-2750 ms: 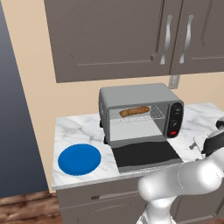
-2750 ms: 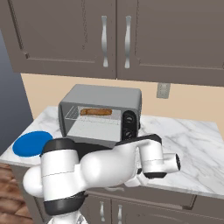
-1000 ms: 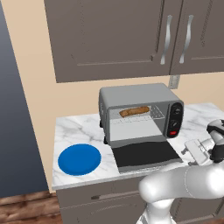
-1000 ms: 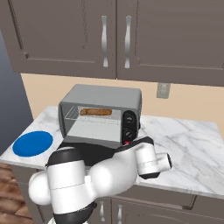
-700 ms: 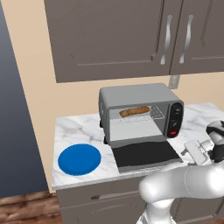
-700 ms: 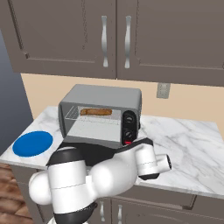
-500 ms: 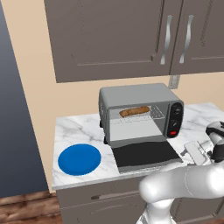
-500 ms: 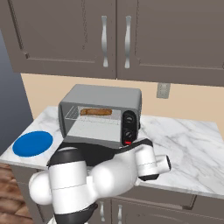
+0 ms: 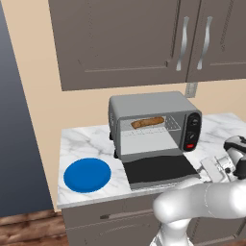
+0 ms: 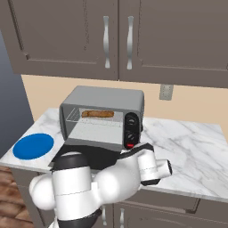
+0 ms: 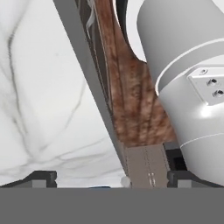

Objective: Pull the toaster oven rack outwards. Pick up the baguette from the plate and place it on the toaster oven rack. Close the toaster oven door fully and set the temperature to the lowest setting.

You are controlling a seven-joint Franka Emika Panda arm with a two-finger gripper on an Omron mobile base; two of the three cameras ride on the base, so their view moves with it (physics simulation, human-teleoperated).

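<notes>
Baguette loaded, door down.
Baguette (image 9: 148,123) lies inside the toaster oven (image 9: 153,126); its stiff, light door (image 9: 160,169) likely lifts by the front edge. Gripper (image 9: 215,166), right of the oven, gapes empty.

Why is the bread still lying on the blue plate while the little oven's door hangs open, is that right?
Not quite. The blue plate is bare; the baguette already lies on the rack inside the toaster oven, as the left base view shows. The door does hang open, flat on the counter.
</notes>
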